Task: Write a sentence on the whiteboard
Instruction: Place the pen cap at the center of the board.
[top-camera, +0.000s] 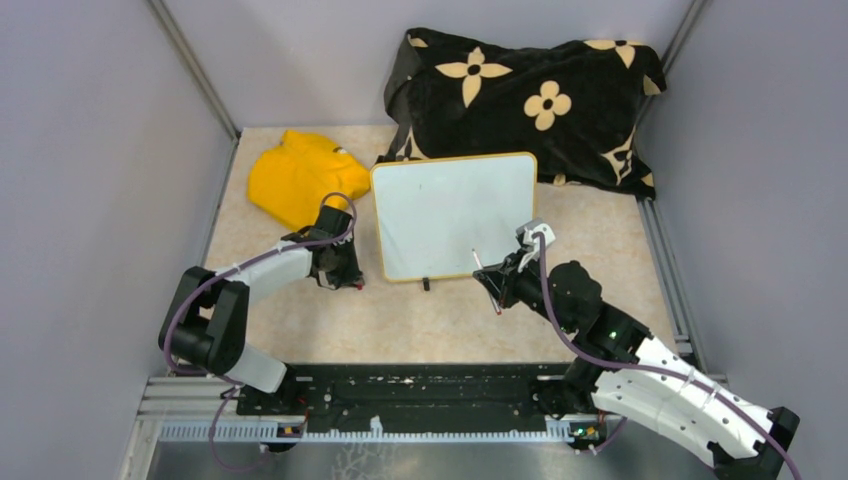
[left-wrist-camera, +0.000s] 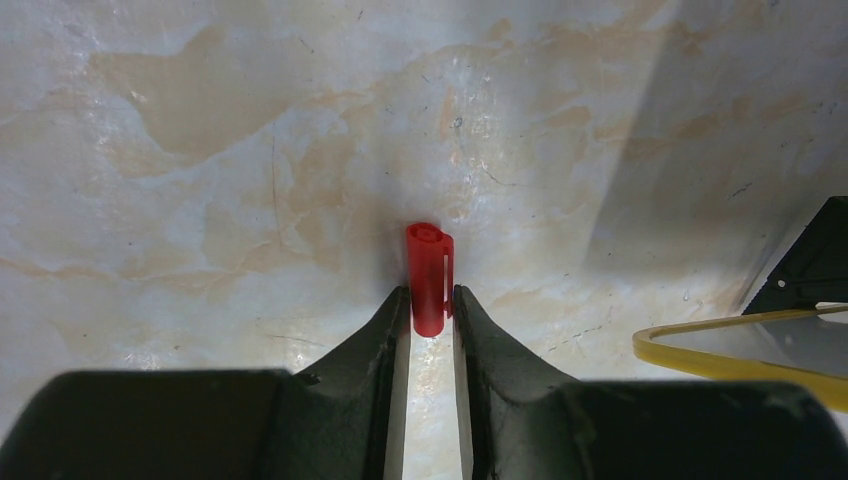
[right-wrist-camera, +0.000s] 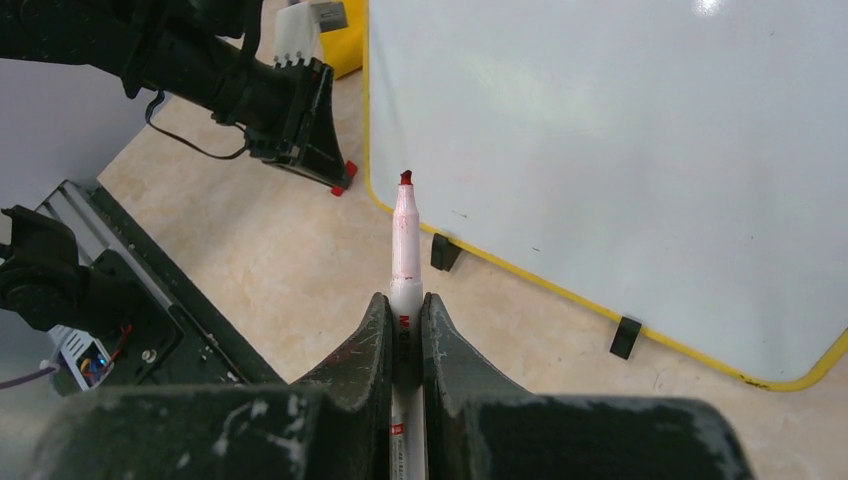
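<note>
The whiteboard (top-camera: 455, 215) lies on the marbled table, white with a yellow rim and black clip feet. Its face is blank; no red sentence shows on it. My right gripper (top-camera: 492, 280) is shut on a white marker with a red tip (right-wrist-camera: 405, 240). The uncapped tip hangs over the whiteboard, just inside its near edge. My left gripper (top-camera: 352, 280) sits left of the board, low over the table. It is shut on the red marker cap (left-wrist-camera: 430, 280). The board's corner shows in the left wrist view (left-wrist-camera: 700, 362).
A yellow cloth (top-camera: 300, 175) lies at the back left. A black cushion with tan flowers (top-camera: 530, 100) fills the back right, behind the board. Grey walls close in both sides. A black rail (top-camera: 400, 390) runs along the near edge.
</note>
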